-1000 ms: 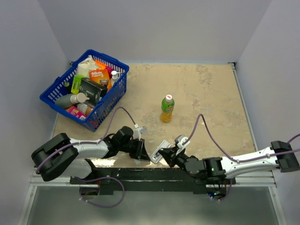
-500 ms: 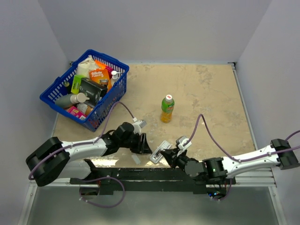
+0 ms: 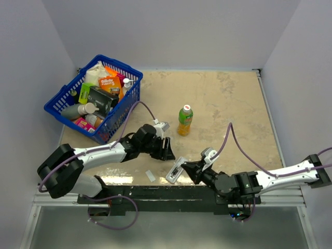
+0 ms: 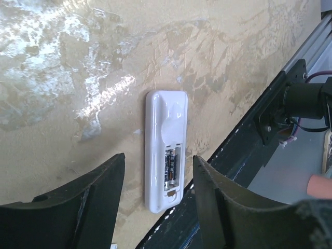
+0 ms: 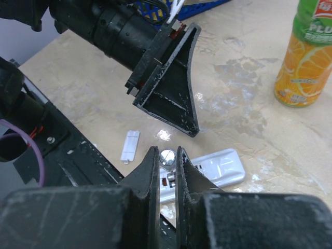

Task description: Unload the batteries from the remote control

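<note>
The remote control [image 4: 165,148] is glossy white plastic. The counter [image 4: 78,62] is polished, marbled beige, catching glare. The battery [image 5: 167,157] has a shiny metal end. The right pincer [image 5: 166,150] is matt, grainy black.

White-and-black arm links [image 3: 98,153], black joints, thin purple cables [image 3: 244,155], matte black wedge-shaped fingers [image 4: 88,207]

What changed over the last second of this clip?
The left claw opened, leaving the small white cover on the table, and drew away from the front edge toward the bottle. The right claw stayed shut on a battery and rose above the remote, which barely shifted, another battery still inside. The basket and bottle are unchanged.
</note>
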Robot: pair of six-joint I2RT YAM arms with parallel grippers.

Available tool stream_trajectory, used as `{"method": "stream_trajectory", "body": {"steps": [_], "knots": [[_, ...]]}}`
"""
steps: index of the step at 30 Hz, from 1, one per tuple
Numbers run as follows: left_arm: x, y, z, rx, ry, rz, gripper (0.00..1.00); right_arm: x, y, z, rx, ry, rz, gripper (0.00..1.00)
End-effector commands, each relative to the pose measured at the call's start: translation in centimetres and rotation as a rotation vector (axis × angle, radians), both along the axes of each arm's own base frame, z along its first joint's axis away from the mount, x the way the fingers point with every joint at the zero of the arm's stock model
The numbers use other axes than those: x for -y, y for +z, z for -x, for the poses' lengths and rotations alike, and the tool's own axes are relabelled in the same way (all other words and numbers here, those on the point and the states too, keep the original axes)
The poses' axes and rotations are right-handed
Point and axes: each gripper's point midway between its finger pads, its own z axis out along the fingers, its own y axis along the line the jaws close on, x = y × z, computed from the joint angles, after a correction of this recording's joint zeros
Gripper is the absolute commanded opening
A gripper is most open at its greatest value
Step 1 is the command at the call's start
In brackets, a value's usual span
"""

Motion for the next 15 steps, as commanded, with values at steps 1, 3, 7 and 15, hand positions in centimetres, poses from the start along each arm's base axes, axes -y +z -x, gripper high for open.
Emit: {"method": "stream_trajectory", "body": {"steps": [1,3,7,15], "knots": [[-0.2,0.2,-0.7,0.005,0.003,0.02,0.59,1.9,1.3,-1.4,-0.003,-0.121,0.02,0.0],[-0.8,-0.1,-0.8,-0.002,0.012,0.007,0.59,3.3,-0.1,-1.8,-0.016,-0.166,0.106,0.0],[-2.4,0.1,-1.2,-0.049,0.042,0.078,0.58,4.6,-0.5,-1.9,-0.126,-0.266,0.115,0.0],[-2.7,-0.2,-0.9,-0.059,-0.002,0.065,0.57,3.5,-1.4,-1.5,-0.142,-0.274,0.149,0.0]]}}
